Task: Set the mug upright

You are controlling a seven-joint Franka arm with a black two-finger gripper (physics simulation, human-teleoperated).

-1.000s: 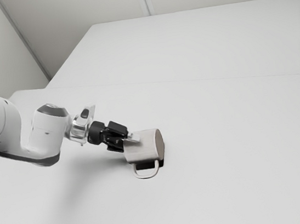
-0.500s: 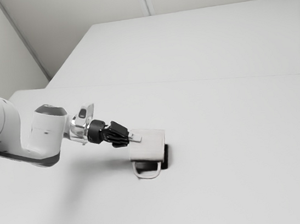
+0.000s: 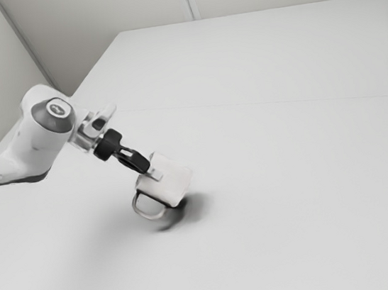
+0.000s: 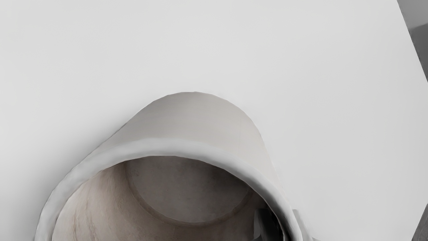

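The black two-finger gripper (image 3: 155, 173) is closed on the wall of the pale, cylindrical ceramic mug (image 3: 170, 182), one finger inside the mouth and one outside, presumably so that turning the wrist can swing the base down. The mug hangs tilted low over the smooth white table (image 3: 296, 210), its mouth toward the gripper; whether its lower edge touches, I cannot tell. Its looped handle (image 3: 144, 208) juts toward the exterior view's left; thick and rounded, the light rim surrounds a faintly streaked, brownish interior.
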